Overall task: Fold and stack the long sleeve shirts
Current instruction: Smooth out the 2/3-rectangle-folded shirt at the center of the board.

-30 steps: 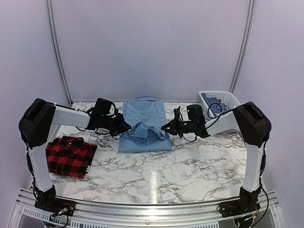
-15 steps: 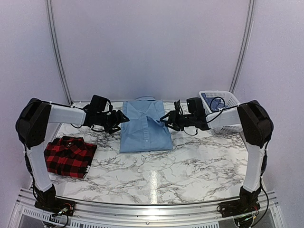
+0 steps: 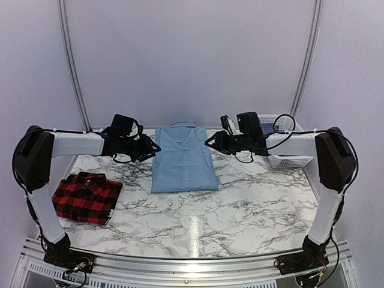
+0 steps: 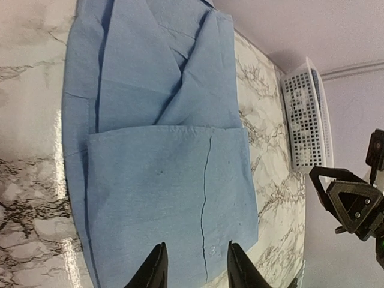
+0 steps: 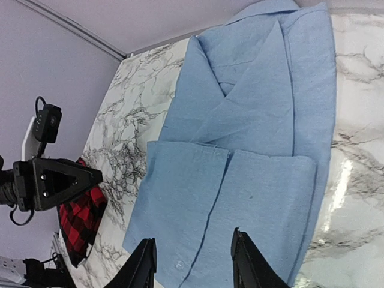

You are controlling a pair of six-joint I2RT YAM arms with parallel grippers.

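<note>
The light blue long sleeve shirt (image 3: 183,159) lies folded flat at the back middle of the table, collar away from the arms, its lower part doubled over the chest (image 4: 162,150) (image 5: 240,150). The red-and-black plaid shirt (image 3: 86,197) lies folded at the near left (image 5: 84,222). My left gripper (image 3: 155,147) hovers by the blue shirt's left edge, open and empty (image 4: 195,249). My right gripper (image 3: 209,143) hovers by its right edge, also open with nothing between the fingers (image 5: 193,237).
A white plastic basket (image 3: 287,161) stands at the back right, partly behind the right arm, and shows in the left wrist view (image 4: 306,114). Purple walls close the table at the back and sides. Marble tabletop (image 3: 240,210) lies in front of the shirts.
Both grippers have let go of the blue shirt's folded-over cloth, opened, and risen up from it. The shirt now lies flat and smooth.
</note>
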